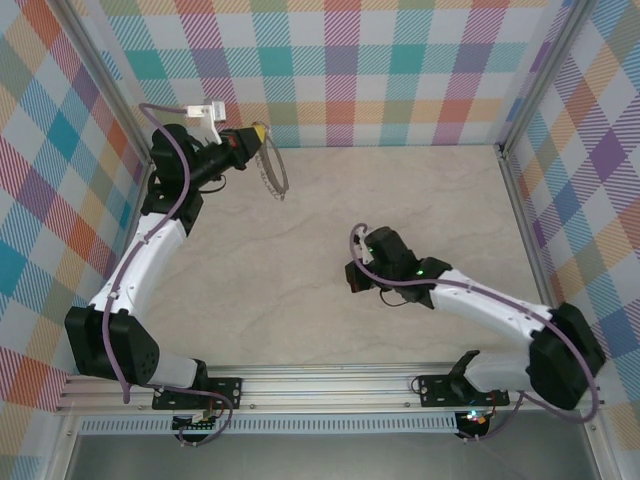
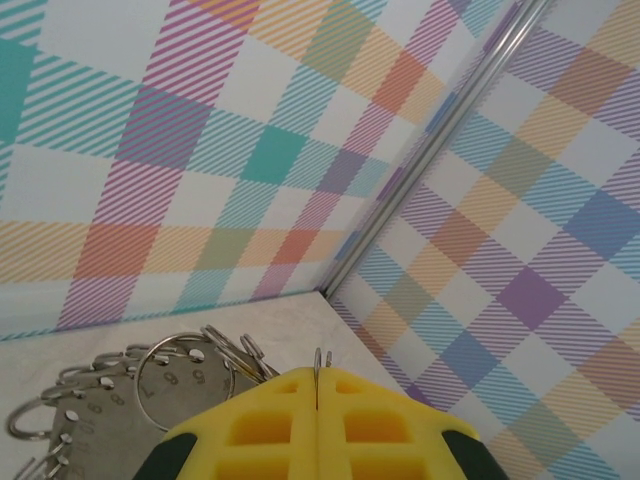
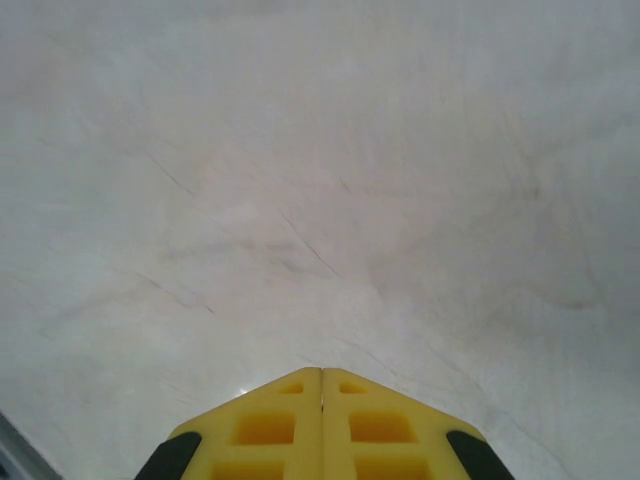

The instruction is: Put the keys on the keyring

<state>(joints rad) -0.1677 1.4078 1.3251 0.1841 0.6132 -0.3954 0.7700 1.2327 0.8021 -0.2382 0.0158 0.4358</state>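
Keyring hangs at about 11 o'clock on the table in the top view, a thin grey hoop with a bumpy edge dangling near the checked back wall. The left gripper has it: in the left wrist view the yellow fingers are pressed together with a thin metal wire pinched in the seam. Just at 9 o'clock of them sit small split rings and a grey studded band with faint stamped characters, too dim to read surely. The right gripper points down near the table's middle, slightly toward 5 o'clock. In its wrist view the jaws of this gripper are closed flush, with nothing seen between them, over pale veined tabletop.
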